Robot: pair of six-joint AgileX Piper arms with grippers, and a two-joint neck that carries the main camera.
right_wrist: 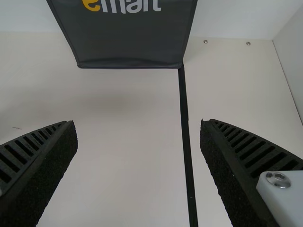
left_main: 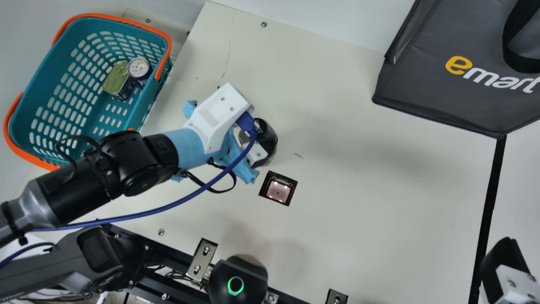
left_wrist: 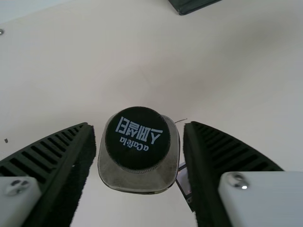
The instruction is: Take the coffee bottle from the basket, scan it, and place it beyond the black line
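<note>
Bottle [left_wrist: 137,137] is out of the basket [left_main: 164,63], between the fingers of the left tool [left_wrist: 139,126], near the scanner [left_main: 278,189] but not over its window. Left tool: fingers spread, slim gap each side of the bottle, so I read it as not clamped. Right tool [right_wrist: 137,124] is spread too, nothing between its fingers, by the black line [right_wrist: 186,127]. Progress: pick from basket done. Scan: can't tell whether it has registered. Placing not done; bottle is well short of the line. Left to do: grip, scan if needed, carry across tabletop [left_main: 379,202], release beyond line.
</note>
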